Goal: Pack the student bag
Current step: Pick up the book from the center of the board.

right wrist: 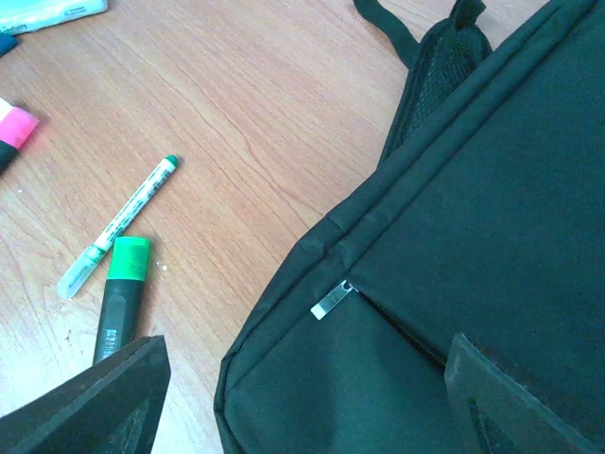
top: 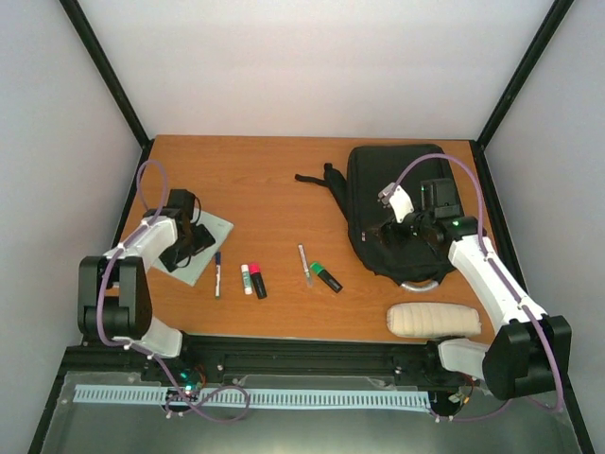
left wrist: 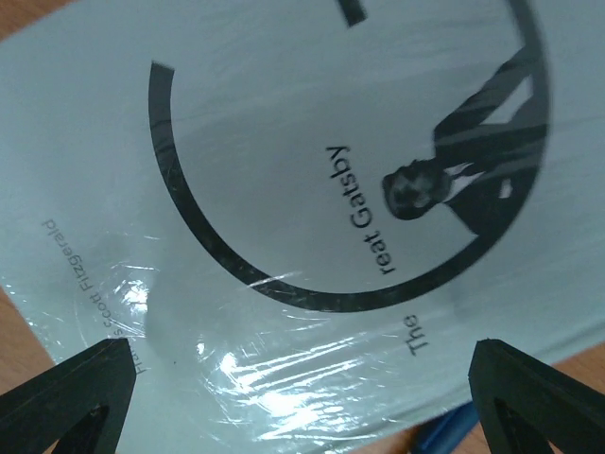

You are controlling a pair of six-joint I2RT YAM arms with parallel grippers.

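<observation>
The student bag is a large black backpack lying flat at the right back of the table, with a silver handle loop at its near end. My right gripper hovers over the bag's near left part. In the right wrist view the bag fills the right side, and a small silver zip pull lies between my open right gripper's spread jaws, untouched. My left gripper is low over a pale book. Its jaws stand wide over the book's cover, with nothing between the left gripper's fingers.
On the wood between the arms lie a blue pen, a white stick and a pink highlighter, a thin white pen and a green highlighter. A cream rolled pouch lies near the right arm's base. A black strap trails left of the bag.
</observation>
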